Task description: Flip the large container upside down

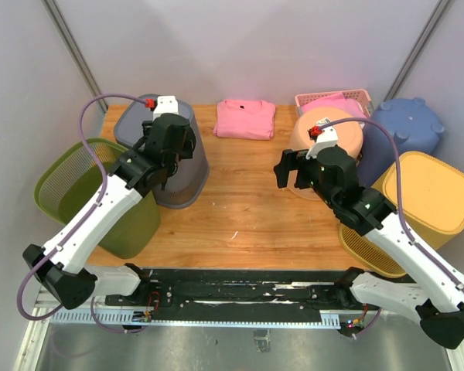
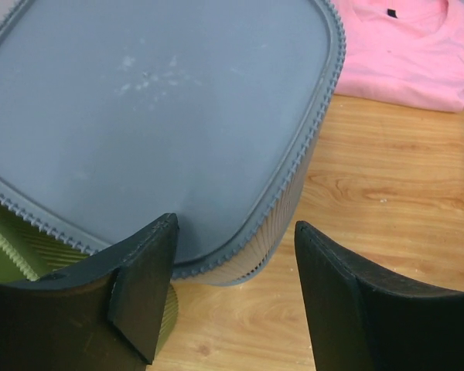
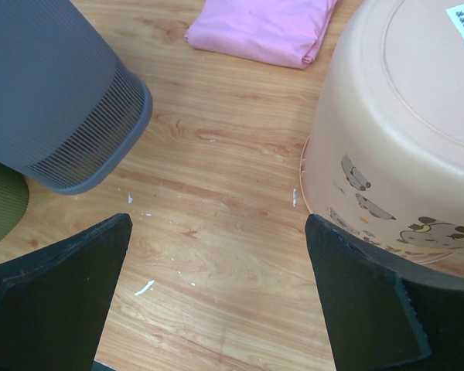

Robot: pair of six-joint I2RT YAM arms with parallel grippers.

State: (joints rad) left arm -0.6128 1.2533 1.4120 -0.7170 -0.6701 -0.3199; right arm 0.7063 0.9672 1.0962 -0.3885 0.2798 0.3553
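Grey ribbed container [image 2: 155, 100]; pink shirt [image 1: 246, 119]; peach tub [image 3: 402, 131] with cartoon prints; olive-green basket [image 1: 69, 182]; brown wood-grain table [image 1: 240, 216].

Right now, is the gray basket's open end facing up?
No, the gray basket shows its closed flat base on top in the left wrist view.

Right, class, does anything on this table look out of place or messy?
Small white flecks litter the wooden table between the grey basket and the peach tub, like stray debris. Nothing else stands out.

The wooden table [image 1: 247, 209] bears a grey basket [image 1: 189, 179], folded pink shirt [image 1: 246, 120] and peach tub [image 1: 349, 130].
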